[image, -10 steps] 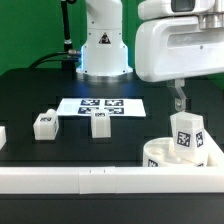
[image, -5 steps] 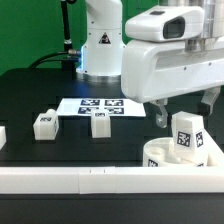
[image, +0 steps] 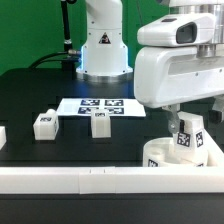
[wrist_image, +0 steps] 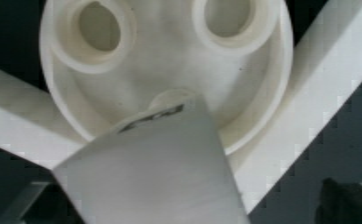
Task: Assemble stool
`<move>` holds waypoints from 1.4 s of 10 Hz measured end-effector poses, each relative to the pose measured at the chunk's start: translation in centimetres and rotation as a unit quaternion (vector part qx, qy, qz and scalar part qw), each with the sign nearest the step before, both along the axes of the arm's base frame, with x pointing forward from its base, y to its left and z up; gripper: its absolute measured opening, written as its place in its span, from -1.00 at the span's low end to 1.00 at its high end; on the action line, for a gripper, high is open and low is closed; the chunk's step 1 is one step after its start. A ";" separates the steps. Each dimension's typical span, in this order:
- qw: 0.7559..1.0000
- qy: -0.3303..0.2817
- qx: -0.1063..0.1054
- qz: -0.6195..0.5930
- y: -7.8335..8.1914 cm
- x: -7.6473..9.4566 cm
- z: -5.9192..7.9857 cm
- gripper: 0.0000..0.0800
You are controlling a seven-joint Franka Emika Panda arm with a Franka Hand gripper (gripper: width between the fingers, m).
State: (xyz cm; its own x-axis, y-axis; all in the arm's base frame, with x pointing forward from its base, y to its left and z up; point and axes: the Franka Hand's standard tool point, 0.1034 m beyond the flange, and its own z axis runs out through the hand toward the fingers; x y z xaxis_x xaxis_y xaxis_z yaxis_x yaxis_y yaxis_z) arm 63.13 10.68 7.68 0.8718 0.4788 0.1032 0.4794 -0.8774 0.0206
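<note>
- The seat (image: 160, 156) sits on the near side of the table, over at the exterior view's right, tucked up against the near border rail (image: 70, 181).
- One upright leg (image: 187, 140) is standing in it. The wrist view looks straight down on that same leg (wrist_image: 151, 175), planted in the seat (wrist_image: 160, 75), with two more round holes empty beyond it.
- The other two are well apart from the seat: a loose leg (image: 43, 123) towards the exterior view's left and a second loose leg (image: 99, 122) nearer the middle, just in front of the marker board (image: 100, 104).
- My read is that the step in hand is grabbing the standing leg to seat or twist it home.
- To do that well I'd keep the fingers square to the leg's flat sides and come down low enough for a solid bite. I'd close gently so the leg doesn't tip or drag the seat off the rail, and keep the axis vertical while turning.
- The gripper (image: 190, 118) hangs right over the leg, pointing straight down, with the bulky wrist filling the upper right of the exterior view.
- The pincer is spread wide, though not fully, and straddles the top of the leg. There looks to be a gap on the side I can see, so I'd say it has hold of nothing.
- The arm's base (image: 103, 45) is at the far side of the table.
</note>
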 end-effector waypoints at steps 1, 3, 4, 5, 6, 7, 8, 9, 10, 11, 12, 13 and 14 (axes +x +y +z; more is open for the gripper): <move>1.000 0.000 0.001 -0.009 -0.1 0.0 0.0 0.62; 1.000 0.000 0.001 -0.009 -0.1 0.0 0.0 -0.09; 0.999 0.002 0.006 -0.052 -0.1 0.0 0.0 -0.09; 0.996 0.003 0.010 -0.094 -0.1 0.0 0.0 -0.16; 0.992 0.004 0.013 -0.124 -0.1 0.0 0.0 -0.16; 0.987 0.005 0.017 -0.162 -0.1 0.0 0.0 -0.16; 0.977 0.008 0.024 -0.211 0.0 0.1 -0.1 -0.16; 0.960 0.009 0.033 -0.279 0.1 0.6 -0.1 -0.16; 0.939 0.018 0.036 -0.341 0.0 0.8 -0.1 -0.16; 0.915 0.024 0.040 -0.401 0.0 0.8 0.0 -0.16; 0.887 0.029 0.045 -0.460 0.1 0.8 0.0 -0.16; 0.850 0.033 0.051 -0.523 0.1 0.8 0.1 -0.16; 0.807 0.039 0.062 -0.587 0.1 0.8 0.0 -0.16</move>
State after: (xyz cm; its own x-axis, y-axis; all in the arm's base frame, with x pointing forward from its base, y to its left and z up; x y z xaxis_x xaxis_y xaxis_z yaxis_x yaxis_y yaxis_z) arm 63.90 10.75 7.70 0.7236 -0.6902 0.0108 -0.6865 -0.7212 -0.0926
